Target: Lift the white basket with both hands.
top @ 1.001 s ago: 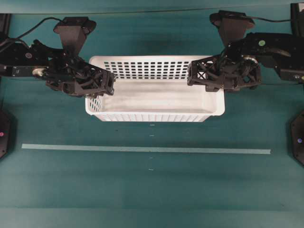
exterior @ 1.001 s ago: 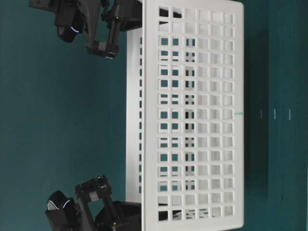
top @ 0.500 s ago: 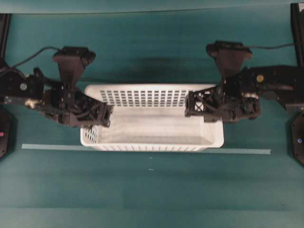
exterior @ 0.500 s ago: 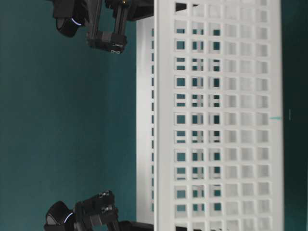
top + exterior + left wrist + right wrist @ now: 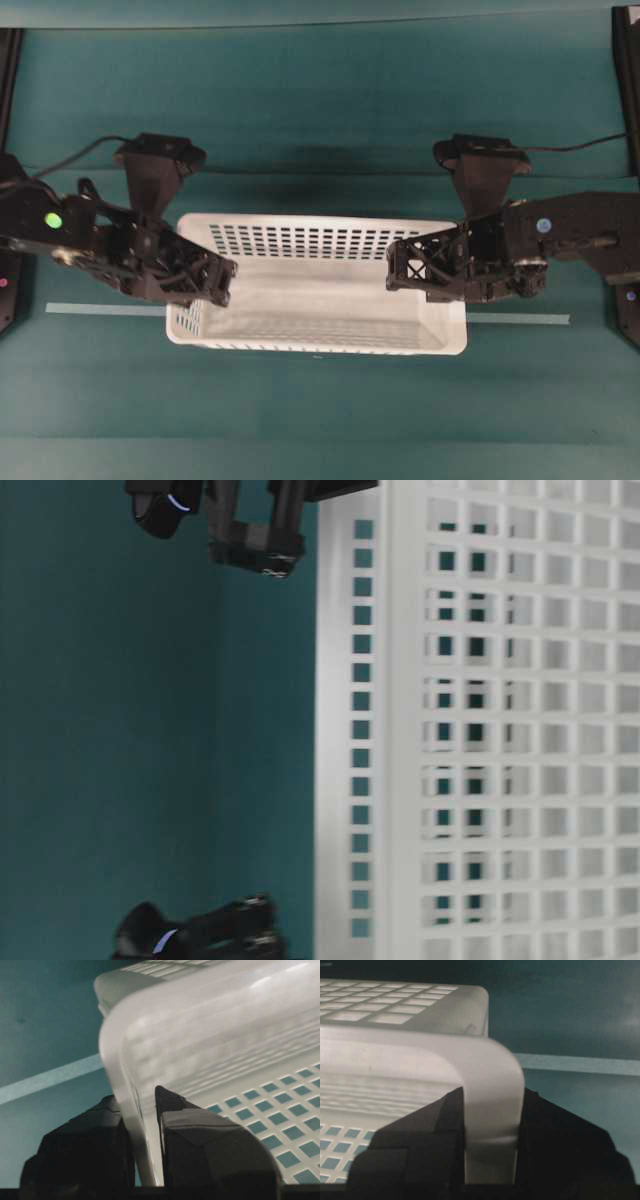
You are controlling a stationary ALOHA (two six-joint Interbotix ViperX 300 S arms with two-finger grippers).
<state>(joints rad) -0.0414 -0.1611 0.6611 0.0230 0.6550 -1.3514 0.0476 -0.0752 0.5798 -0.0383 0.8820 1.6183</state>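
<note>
Spanning the lower middle of the overhead view, the white basket (image 5: pixel 316 295) sits level between the two arms, its near long wall just past a pale tape line (image 5: pixel 105 309) on the teal tabletop (image 5: pixel 320 400) and covering that line's middle stretch. At the basket's left end, the left end effector (image 5: pixel 210 285) is pinched onto the short wall: its wrist view shows one dark finger (image 5: pixel 80 1155) outside and the other inside, with the rolled rim (image 5: pixel 125 1060) rising between them. At the opposite end, the right end effector (image 5: pixel 405 275) is likewise closed on the rim (its camera shows the white lip (image 5: pixel 492 1120) squeezed between two black pads). From table level the slotted wall fills most of the picture's right half, so whether the floor of the basket touches the tabletop cannot be told there. Farther back, each arm's black camera block (image 5: pixel 160 160) stands above its wrist, trailing a cable.
</note>
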